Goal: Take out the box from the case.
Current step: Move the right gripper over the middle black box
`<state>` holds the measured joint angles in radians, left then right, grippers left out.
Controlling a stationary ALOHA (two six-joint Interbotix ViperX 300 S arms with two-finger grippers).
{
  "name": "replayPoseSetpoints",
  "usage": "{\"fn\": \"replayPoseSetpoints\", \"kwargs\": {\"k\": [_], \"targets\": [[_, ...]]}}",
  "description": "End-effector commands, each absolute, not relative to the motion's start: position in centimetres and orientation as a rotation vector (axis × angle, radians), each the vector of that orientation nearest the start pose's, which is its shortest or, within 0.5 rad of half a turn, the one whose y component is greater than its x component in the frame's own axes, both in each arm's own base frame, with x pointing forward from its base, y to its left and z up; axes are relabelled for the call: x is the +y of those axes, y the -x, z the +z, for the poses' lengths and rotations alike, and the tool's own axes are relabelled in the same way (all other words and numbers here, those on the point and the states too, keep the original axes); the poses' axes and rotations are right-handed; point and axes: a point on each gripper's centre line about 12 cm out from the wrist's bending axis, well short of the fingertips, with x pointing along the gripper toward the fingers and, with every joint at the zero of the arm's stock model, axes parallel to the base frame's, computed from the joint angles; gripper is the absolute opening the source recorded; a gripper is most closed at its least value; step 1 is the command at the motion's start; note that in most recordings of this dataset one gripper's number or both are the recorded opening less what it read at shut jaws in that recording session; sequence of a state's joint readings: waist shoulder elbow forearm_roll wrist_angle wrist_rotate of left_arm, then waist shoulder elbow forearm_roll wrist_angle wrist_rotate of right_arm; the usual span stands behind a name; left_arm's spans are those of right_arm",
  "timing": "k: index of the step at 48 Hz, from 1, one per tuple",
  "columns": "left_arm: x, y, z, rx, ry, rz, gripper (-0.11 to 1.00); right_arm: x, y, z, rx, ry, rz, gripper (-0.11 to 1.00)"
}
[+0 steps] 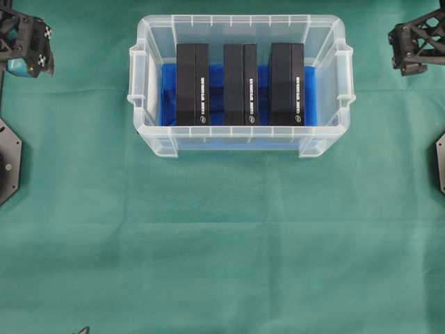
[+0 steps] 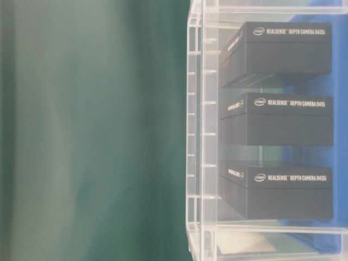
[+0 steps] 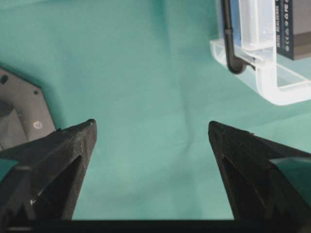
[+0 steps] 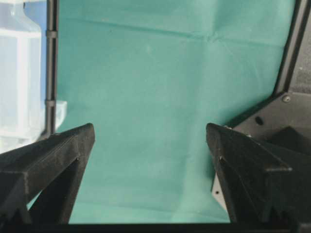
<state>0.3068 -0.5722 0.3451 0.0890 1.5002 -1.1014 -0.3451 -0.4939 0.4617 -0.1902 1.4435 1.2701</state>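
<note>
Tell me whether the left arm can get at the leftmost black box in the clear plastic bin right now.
Probably yes. The leftmost black cardboard box stands in the lidless translucent plastic bin with gaps on both sides, and the left gripper is open and empty over the green cloth, outside the bin.

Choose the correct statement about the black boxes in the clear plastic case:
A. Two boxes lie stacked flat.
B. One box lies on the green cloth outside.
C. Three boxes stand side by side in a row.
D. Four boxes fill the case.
C: the overhead view shows three black RealSense camera boxes standing side by side inside the case, on its blue cloth.
</note>
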Motion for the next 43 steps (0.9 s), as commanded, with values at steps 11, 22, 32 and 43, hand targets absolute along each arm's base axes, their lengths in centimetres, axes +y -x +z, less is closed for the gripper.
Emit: {"fn": "replayPoseSetpoints", "kwargs": {"k": [11, 22, 32, 43], "targets": [[7.5, -20.1, 37.2, 0.933, 1.082, 1.013, 0.94, -10.6, -23.7, 32.4, 0.92, -1.115, -1.233, 0.94], [7.5, -20.1, 37.2, 0.93, 1.086, 1.014, 0.94, -11.2, -26.9, 32.5, 0.926, -1.109, -1.212, 0.94], [7.5, -20.1, 37.2, 0.933, 1.084, 1.013, 0.94, -11.6, -29.9, 32.8, 0.92, -1.104, -1.191, 0.94], [7.5, -20.1, 37.3, 0.933, 1.089, 1.01, 0.94, -11.8, -32.9, 33.1, 0.913, -1.107, -1.17, 0.94]]}}
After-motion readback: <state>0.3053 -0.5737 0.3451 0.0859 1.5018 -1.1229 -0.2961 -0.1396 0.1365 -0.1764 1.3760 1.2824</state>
